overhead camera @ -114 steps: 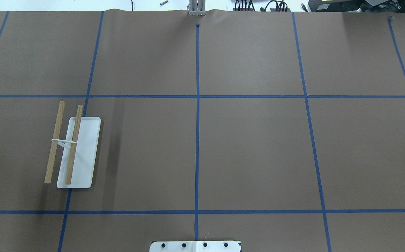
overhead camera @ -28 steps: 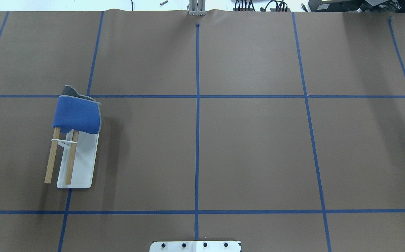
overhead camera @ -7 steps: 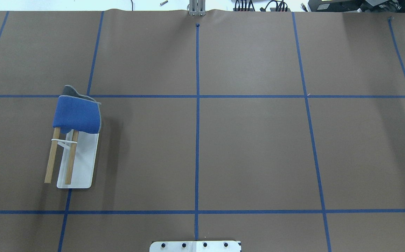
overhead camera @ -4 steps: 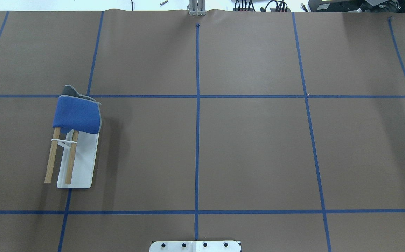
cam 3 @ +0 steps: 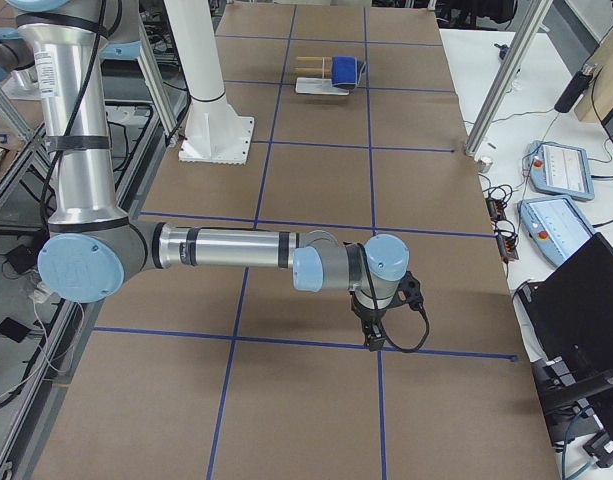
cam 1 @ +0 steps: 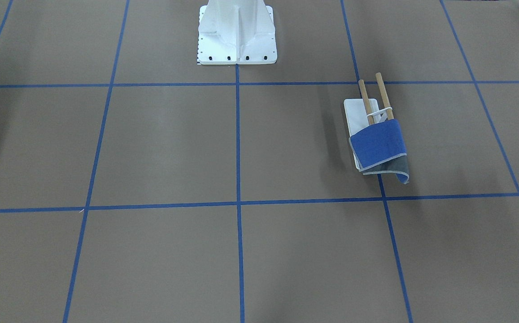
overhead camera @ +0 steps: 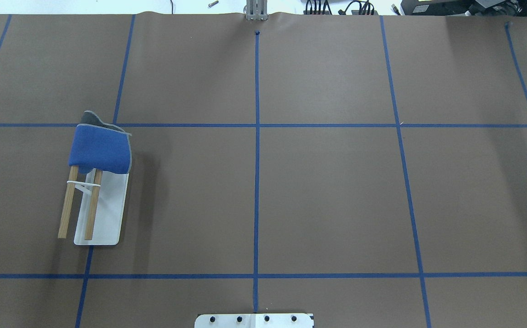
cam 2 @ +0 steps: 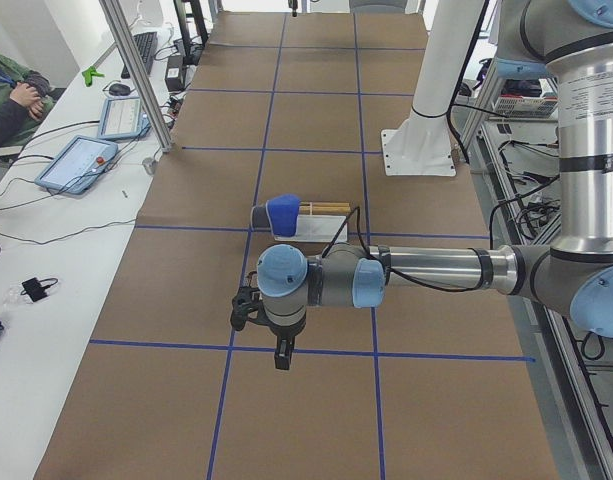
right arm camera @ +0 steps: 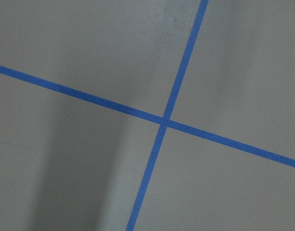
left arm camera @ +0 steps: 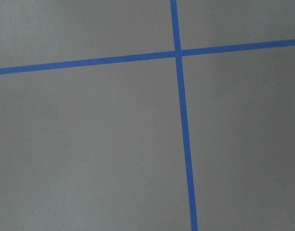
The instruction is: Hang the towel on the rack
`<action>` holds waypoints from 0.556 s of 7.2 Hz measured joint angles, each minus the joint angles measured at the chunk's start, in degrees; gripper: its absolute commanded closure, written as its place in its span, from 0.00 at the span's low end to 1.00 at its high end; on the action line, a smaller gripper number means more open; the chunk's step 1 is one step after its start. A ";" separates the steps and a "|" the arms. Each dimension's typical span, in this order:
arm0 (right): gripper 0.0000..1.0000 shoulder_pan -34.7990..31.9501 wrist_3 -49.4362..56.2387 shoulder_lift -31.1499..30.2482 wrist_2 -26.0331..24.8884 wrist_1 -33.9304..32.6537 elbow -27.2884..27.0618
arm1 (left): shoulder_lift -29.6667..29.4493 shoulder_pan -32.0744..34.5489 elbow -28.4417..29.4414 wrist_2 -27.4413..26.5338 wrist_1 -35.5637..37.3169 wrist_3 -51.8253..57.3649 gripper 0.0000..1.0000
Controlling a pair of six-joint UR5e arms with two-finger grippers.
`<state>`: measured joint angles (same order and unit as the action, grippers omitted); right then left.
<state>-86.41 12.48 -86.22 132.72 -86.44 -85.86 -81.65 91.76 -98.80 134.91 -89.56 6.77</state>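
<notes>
Table (overhead camera: 327, 191): brown cover, blue tape grid.
Left arm (cam 2: 436, 268), right arm (cam 3: 226, 248): seen only in side views, both stretched low, well apart from rack (overhead camera: 108, 214).
Towel (overhead camera: 100, 149): draped over rack's rod ends. Front and top views show grey underside hanging.
Left gripper (cam 2: 282, 360), right gripper (cam 3: 373, 338): too small, opening impossible to tell; holding nothing.
Wrist views: tape only.
</notes>
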 measured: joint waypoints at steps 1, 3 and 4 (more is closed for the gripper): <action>0.00 0.01 0.00 -0.08 0.02 0.03 0.01 | 0.00 0.00 0.01 -0.02 0.00 0.00 0.02; 0.00 0.02 0.00 -0.29 0.25 0.10 0.01 | 0.00 0.00 0.01 -0.05 0.00 0.00 0.02; 0.00 0.02 0.00 -0.38 0.33 0.12 0.00 | 0.00 0.00 0.00 -0.04 0.00 0.00 0.02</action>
